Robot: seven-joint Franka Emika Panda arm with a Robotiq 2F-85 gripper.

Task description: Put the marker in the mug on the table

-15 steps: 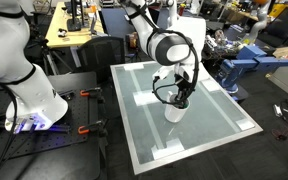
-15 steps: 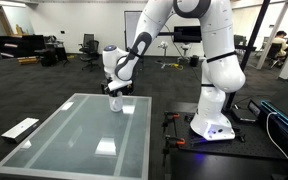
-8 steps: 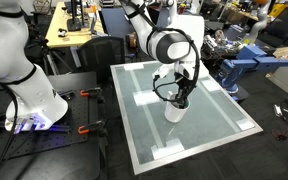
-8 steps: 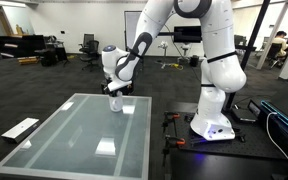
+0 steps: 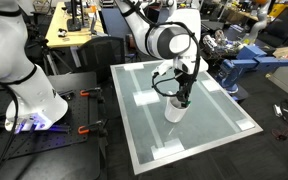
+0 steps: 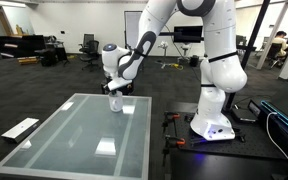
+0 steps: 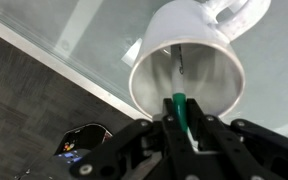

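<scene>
The white mug [image 5: 174,112] stands upright on the pale glass-topped table [image 5: 219,125], near its middle; it also shows in the exterior view from the table's far side [image 6: 116,103]. In the wrist view the mug [image 7: 209,75] opens toward the camera, handle at the top. My gripper [image 7: 181,122] is shut on the green marker [image 7: 180,108], which reaches down into the mug. In both exterior views the gripper [image 5: 182,97] hangs straight over the mug [image 6: 115,91].
White reflections mark the table [image 6: 106,147]. The robot's white base [image 6: 212,120] stands beside the table. Cluttered wooden workbenches [image 5: 69,30] and blue equipment [image 5: 239,62] lie beyond it. A dark floor [image 7: 34,110] and a small dark object [image 7: 81,140] show past the table edge.
The arm has shifted slightly upward over the mug; the gripper still holds the marker partly inside the mug.
</scene>
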